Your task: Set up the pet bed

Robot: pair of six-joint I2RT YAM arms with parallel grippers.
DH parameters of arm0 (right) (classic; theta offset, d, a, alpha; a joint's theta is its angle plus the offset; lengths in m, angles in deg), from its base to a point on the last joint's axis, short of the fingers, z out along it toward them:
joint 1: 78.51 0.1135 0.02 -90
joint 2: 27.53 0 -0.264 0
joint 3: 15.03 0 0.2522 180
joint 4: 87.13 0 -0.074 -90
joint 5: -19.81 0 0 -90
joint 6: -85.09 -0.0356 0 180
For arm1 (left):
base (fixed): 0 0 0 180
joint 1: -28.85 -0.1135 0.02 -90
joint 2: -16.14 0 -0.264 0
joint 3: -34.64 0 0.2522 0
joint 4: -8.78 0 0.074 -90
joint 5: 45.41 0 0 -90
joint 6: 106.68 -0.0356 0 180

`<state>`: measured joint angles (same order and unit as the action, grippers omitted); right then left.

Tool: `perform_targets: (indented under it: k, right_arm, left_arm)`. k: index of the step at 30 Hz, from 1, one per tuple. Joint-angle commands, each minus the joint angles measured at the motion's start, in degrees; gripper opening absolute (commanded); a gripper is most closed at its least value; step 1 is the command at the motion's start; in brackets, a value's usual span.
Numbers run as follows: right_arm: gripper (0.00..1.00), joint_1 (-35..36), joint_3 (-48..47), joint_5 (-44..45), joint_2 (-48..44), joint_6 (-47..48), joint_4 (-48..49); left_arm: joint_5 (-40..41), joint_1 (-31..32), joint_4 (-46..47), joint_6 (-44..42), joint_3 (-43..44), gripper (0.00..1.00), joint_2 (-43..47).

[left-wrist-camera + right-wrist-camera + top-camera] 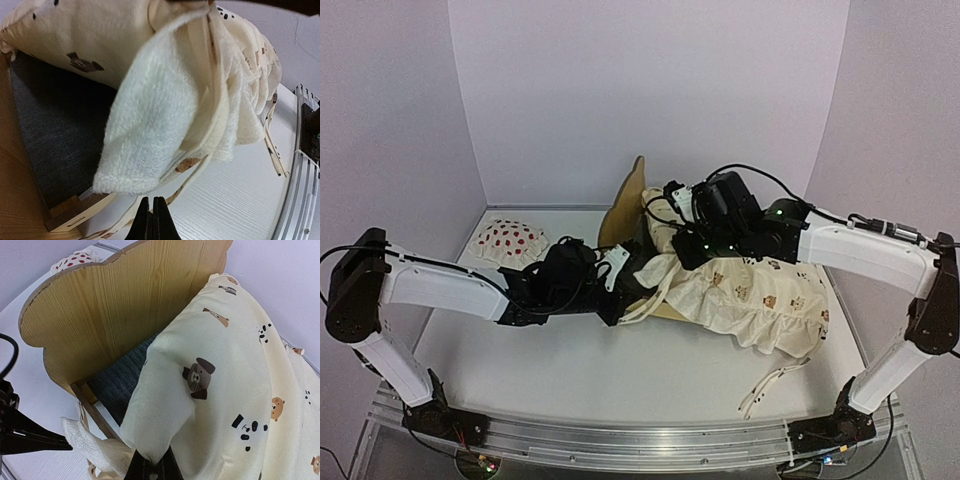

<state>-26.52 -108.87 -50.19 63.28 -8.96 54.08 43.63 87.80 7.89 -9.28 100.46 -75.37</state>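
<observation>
Over the pet bed (125, 315), the right gripper (152, 464) pinches the cover (235, 390); it should draw the fabric flat and square (left gripper (152, 212) pressed together, apparently empty).

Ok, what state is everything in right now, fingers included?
pet bed: on the table, grey base partly uncovered.
cover: half over the bed, one corner flipped, fleece side showing.
pillow: flat on the table, apart from the bed.
left fingers: shut, nothing visibly between them.
right fingers: shut on the cover.
</observation>
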Motion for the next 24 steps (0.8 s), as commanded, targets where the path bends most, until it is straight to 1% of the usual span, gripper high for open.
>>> perform_targets:
  k: [1,3,4,6,12,18,24]
  right_arm:
    - [0.00,-0.57,0.93,1.20,-3.31,-1.01,1.01]
    - [0.00,-0.57,1.19,0.99,-3.51,-1.12,1.03]
    - [0.00,-0.57,1.25,0.87,-3.61,-1.17,1.03]
    - [0.00,-0.57,1.38,0.62,-3.83,-1.36,1.04]
    - [0.00,-0.57,1.88,0.16,-4.54,-1.66,1.03]
    - [0.00,-0.57,2.38,-0.27,-4.94,-2.03,1.03]
    - [0.00,-0.57,2.50,-1.03,-4.92,-2.46,1.00]
  left_arm:
    - [1.70,0.36,-2.08,-2.19,-0.57,0.14,2.34]
    - [1.16,0.38,-2.93,-3.67,0.10,0.32,1.38]
    - [1.14,0.38,-2.97,-4.36,0.38,0.37,0.65]
    - [1.22,0.38,-2.90,-5.66,0.95,0.42,-0.83]
    - [2.78,0.29,-2.78,-7.31,3.21,0.42,-4.94]
    - [1.50,0.29,-1.19,-9.09,5.80,0.42,-8.78]
    - [3.45,0.29,-0.34,-9.27,7.97,0.42,-11.21]
